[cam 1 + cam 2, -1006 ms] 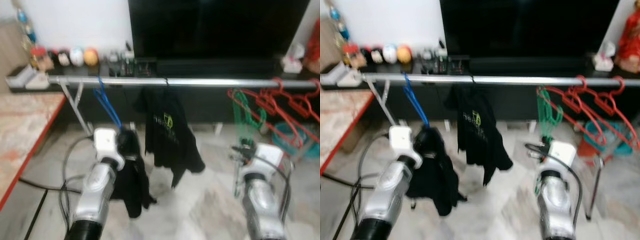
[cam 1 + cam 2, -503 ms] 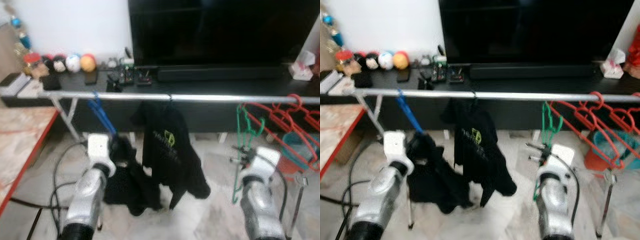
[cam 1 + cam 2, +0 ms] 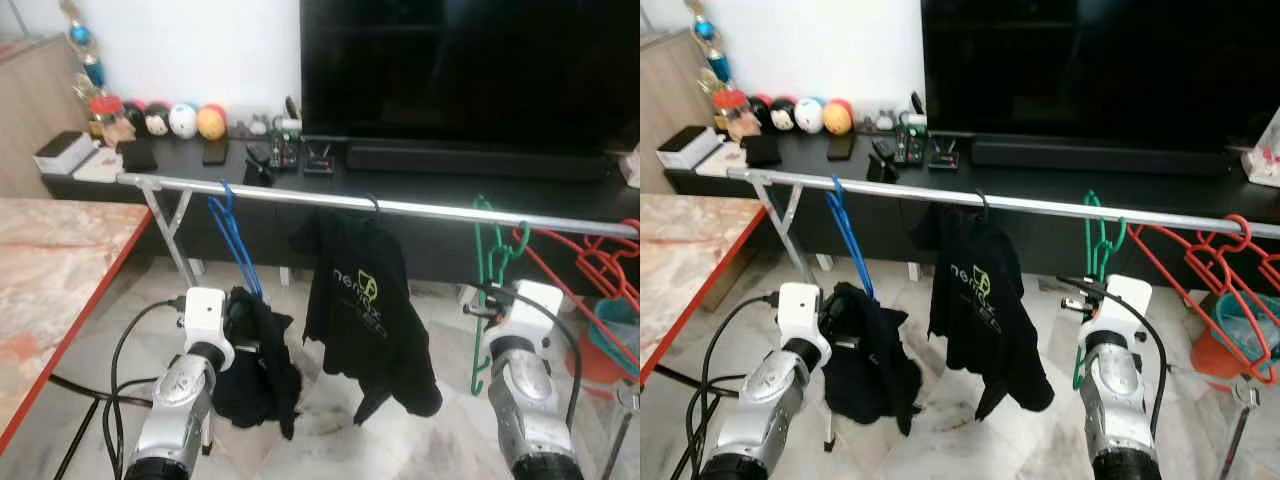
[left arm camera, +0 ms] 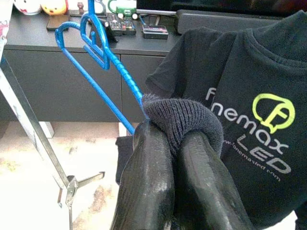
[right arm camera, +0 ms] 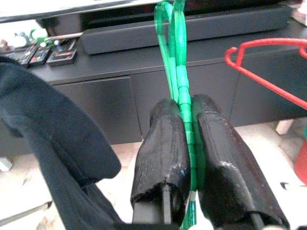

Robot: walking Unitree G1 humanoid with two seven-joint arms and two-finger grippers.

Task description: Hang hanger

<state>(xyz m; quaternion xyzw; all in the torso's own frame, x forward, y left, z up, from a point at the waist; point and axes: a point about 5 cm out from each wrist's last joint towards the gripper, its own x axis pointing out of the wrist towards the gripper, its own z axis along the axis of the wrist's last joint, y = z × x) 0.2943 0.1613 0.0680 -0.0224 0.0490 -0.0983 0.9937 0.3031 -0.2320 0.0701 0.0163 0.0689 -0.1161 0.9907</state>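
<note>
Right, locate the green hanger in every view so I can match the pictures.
Left eye view: green hanger hooked on the rail, right of centre.
Right eye view: the same, above the right gripper.
Left wrist view: not in it.
Right wrist view: pinched between the black fingers.
Shared landmark: the black T-shirt.

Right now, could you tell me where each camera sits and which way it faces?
Left eye view: on the head, looking forward and down at the rail; both silver arms show.
Right eye view: beside it, same scene.
Left wrist view: along the left gripper, shut on a dark garment on the blue hanger.
Right wrist view: along the right gripper, shut on the green hanger.
Shared: the black T-shirt shows in the eye views and the left wrist view.
</note>
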